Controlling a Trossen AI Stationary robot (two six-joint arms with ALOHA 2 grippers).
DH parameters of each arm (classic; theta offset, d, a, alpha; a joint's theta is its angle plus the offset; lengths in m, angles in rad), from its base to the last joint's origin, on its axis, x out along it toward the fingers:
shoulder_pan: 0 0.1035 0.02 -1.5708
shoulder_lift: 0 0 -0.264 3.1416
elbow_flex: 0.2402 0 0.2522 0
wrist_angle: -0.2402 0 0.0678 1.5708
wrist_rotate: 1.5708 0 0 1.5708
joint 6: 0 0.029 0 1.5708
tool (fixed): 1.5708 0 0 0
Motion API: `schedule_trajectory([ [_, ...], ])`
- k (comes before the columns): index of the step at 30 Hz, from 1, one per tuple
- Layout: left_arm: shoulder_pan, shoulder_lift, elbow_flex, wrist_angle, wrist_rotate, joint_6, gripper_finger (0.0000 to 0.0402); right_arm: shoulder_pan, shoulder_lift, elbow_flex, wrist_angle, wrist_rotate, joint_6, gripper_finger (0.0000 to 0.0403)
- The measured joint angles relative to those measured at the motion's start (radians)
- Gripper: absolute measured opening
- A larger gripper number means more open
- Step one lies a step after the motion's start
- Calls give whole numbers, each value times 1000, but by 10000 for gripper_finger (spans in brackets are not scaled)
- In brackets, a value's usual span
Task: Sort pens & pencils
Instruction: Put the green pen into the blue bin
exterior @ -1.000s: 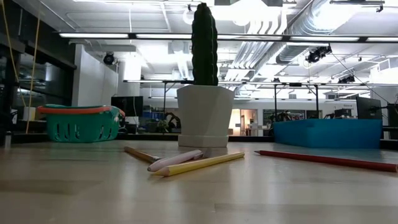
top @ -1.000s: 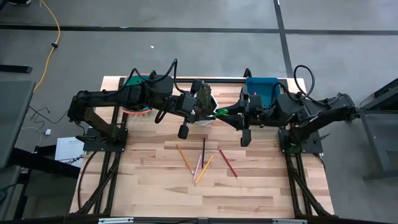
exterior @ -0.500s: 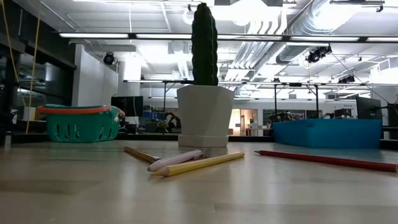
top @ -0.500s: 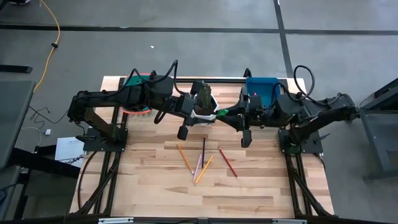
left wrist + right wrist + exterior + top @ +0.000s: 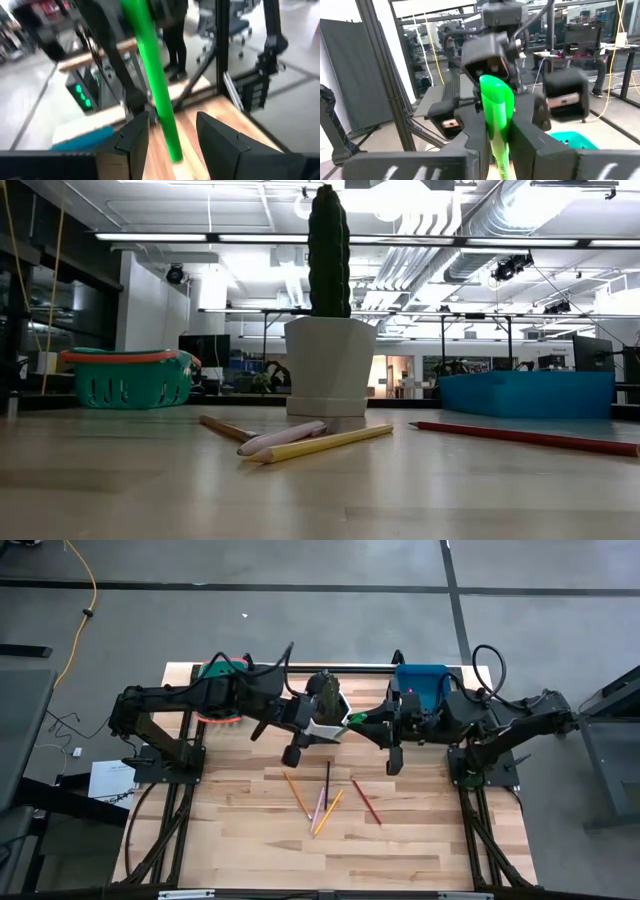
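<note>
Handoff over the white cactus pot: right pincer clamps the green pen, left pincer stands released with that pen between its fingers, so back left straight out, then carry right.

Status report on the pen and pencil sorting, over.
Left gripper jaws open around green pen. Right gripper shut on it, above white pot. Five sticks left on table.
</note>
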Motion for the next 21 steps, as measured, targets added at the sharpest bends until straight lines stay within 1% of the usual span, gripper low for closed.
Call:
schedule_trajectory([
  [6,0,0,0,-125,-17,21,152,0,0,0,-57,31,28,47],
  [11,0,0,0,-201,-59,26,150,0,0,0,-115,49,65,48],
  [16,-1,0,0,-301,-66,22,143,-11,0,0,-198,143,107,48],
  [21,-12,0,0,-363,-63,22,138,-85,0,0,-335,210,193,48],
])
